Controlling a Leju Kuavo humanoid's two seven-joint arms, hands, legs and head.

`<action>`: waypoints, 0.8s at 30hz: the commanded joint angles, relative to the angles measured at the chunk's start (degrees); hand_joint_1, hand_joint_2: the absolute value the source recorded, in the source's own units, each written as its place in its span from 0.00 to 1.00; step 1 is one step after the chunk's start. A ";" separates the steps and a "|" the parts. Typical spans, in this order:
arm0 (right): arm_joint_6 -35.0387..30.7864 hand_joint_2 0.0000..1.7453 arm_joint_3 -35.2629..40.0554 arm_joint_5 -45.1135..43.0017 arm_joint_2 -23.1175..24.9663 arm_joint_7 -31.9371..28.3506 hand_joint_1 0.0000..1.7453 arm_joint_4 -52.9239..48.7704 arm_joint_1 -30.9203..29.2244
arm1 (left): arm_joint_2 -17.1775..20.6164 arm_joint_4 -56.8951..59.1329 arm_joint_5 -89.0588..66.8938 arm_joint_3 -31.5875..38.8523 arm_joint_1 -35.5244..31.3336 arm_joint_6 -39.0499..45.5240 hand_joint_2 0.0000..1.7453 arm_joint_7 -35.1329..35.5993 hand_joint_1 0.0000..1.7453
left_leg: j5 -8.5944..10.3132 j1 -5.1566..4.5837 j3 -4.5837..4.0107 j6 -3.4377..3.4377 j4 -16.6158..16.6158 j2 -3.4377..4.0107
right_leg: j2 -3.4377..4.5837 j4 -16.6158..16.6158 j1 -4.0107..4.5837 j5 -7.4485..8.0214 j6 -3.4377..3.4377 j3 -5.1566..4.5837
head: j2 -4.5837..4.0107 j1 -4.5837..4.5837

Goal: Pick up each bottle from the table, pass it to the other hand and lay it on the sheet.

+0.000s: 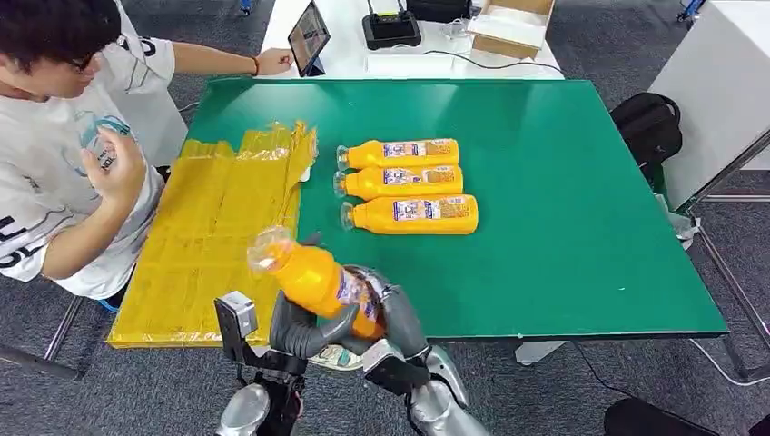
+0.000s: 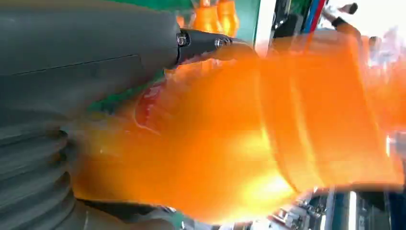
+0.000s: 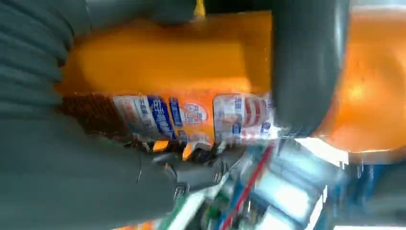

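— What did the bottles hold, and where were they?

— Orange liquid filled all of them. Three bottles (image 1: pixel 407 186) lay on their sides in a row on the green table (image 1: pixel 563 182), touching or nearly so, caps pointing left, just right of the yellow sheet (image 1: pixel 209 236). The fourth, the held bottle (image 1: pixel 318 282), was up off the table at its near edge, tilted, clear cap toward the far left, over the sheet's near right corner.

— Who had it?

— Only my right hand. My left hand (image 1: pixel 304 331) was open beside it; my right hand (image 1: pixel 395 318) clasped the base end by the white-and-blue label (image 3: pixel 191 115).

— And around you?

— A seated person (image 1: pixel 64 145) in a white shirt was at the sheet's left, one hand raised. A tablet (image 1: pixel 309 36), a black device (image 1: pixel 390 27) and a cardboard box (image 1: pixel 513 27) stood on the white desk beyond.
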 commanded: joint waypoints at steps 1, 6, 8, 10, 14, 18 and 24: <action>1.18 1.00 5.07 0.78 0.99 1.05 1.00 10.63 -3.86 | 1.39 4.33 -0.40 -1.92 -2.55 -0.64 1.00 0.65 0.00 | -0.08 0.01 0.35 0.06 -0.10 0.01 | -0.07 -0.09 0.05 -0.08 -0.18 0.36 | 0.00 0.02; 1.75 1.00 5.64 0.79 1.23 1.25 1.00 11.20 -4.26 | 1.34 4.80 -0.75 -2.13 -2.75 -1.04 1.00 0.89 0.00 | -0.03 -0.01 0.18 0.04 -0.08 0.02 | -0.04 -0.05 0.02 -0.04 -0.12 0.18 | 0.00 0.00; 1.86 1.00 5.74 0.80 1.29 1.26 1.00 11.16 -4.39 | 1.34 5.05 -0.84 -2.12 -2.85 -1.06 1.00 0.97 0.00 | -0.11 0.02 0.34 0.06 -0.08 0.06 | -0.03 -0.08 0.06 -0.09 -0.19 0.34 | 0.00 0.02; 1.86 1.00 5.74 0.80 1.29 1.26 1.00 11.16 -4.39 | 1.34 5.05 -0.84 -2.12 -2.85 -1.06 1.00 0.97 0.00 | -0.06 0.01 0.22 0.05 -0.07 0.06 | 0.00 -0.07 0.04 -0.05 -0.13 0.22 | 0.00 0.02; 1.86 1.00 5.74 0.80 1.29 1.26 1.00 11.16 -4.39 | 1.34 5.05 -0.84 -2.12 -2.85 -1.06 1.00 0.97 0.00 | -0.03 0.00 0.13 0.04 -0.06 0.02 | -0.03 -0.05 0.02 -0.03 -0.10 0.14 | 0.00 0.00; 1.86 1.00 5.74 0.80 1.29 1.26 1.00 11.16 -4.39 | 1.34 5.05 -0.84 -2.12 -2.85 -1.06 1.00 0.97 0.00 | -0.08 0.00 0.28 0.06 -0.06 0.04 | -0.04 -0.05 0.04 -0.08 -0.16 0.28 | 0.00 0.00; 2.11 1.00 6.38 0.82 1.38 1.92 1.00 10.15 -4.47 | 1.73 4.87 -3.40 -2.24 -2.87 -0.84 1.00 1.71 0.00 | -0.12 0.01 0.35 0.06 -0.07 0.07 | -0.02 -0.06 0.06 -0.11 -0.20 0.34 | 0.00 0.02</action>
